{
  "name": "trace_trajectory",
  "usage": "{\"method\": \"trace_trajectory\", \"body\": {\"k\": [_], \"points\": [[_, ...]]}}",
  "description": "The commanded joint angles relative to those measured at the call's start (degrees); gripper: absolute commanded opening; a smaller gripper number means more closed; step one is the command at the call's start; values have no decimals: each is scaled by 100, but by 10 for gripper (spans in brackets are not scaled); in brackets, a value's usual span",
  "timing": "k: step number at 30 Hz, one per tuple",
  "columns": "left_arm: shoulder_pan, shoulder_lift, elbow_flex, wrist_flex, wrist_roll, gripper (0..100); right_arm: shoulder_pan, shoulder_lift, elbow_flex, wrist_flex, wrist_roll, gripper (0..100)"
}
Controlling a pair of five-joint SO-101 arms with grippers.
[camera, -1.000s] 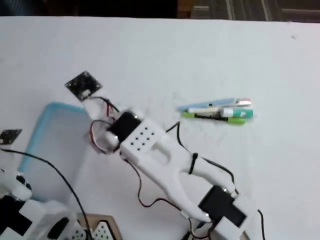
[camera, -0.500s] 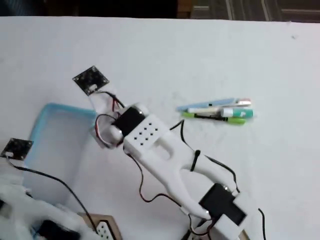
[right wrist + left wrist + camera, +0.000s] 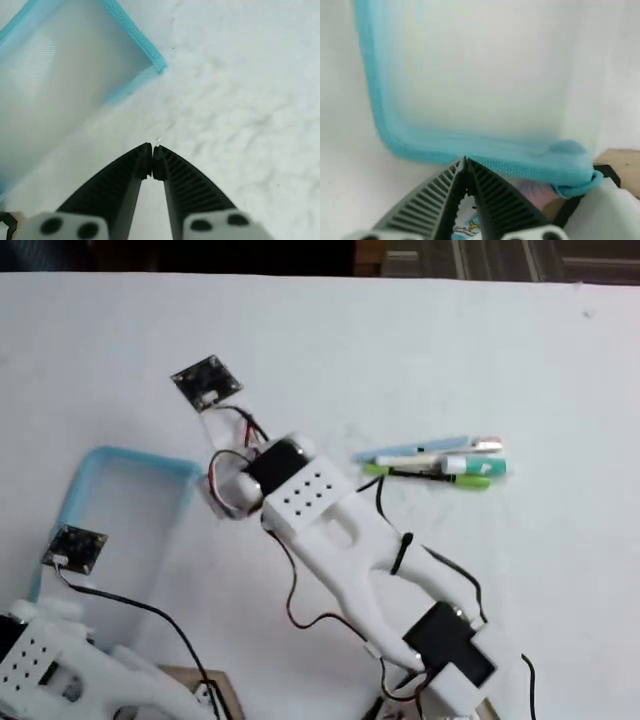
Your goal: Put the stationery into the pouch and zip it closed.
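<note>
Sitting at pouch edge, left gripper closed; right gripper closed nearby.

Wears white plastic shells on the right arm and left arm, each pierced by a grid of small round holes. Carries a black servo block, looping red and black cables, a square black camera board at the wrist. Ends in ribbed, tapering fingers, black on the right gripper, dark grey on the left gripper, set in white bases with round screw recesses.
</note>
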Motion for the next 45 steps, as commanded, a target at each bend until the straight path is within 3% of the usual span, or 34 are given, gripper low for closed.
{"method": "trace_trajectory", "body": {"k": [1, 7, 11, 19, 25, 28, 39, 45], "points": [[-4, -75, 53, -141, -88, 23, 48, -31, -202, -31, -53, 18], [-22, -13, 62, -176, 53, 24, 57, -40, -202, -31, -53, 18], [66, 752, -79, -290, 193, 26, 57, -40, -202, -31, -53, 18], [154, 3266, -2303, 580, 633, 22, 57, -40, -202, -31, -53, 18], [-286, 3204, -3719, 2154, -123, 22, 57, -40, -202, -40, -53, 18], [-549, 3046, -3938, 2462, -765, 22, 57, -40, -202, -31, -53, 18], [-576, 4268, -3042, 1380, -1380, 22, 57, -40, -202, -31, -53, 18], [-602, 4998, -2919, 360, -914, 22, 66, -40, -114, -66, -53, 18]]}}
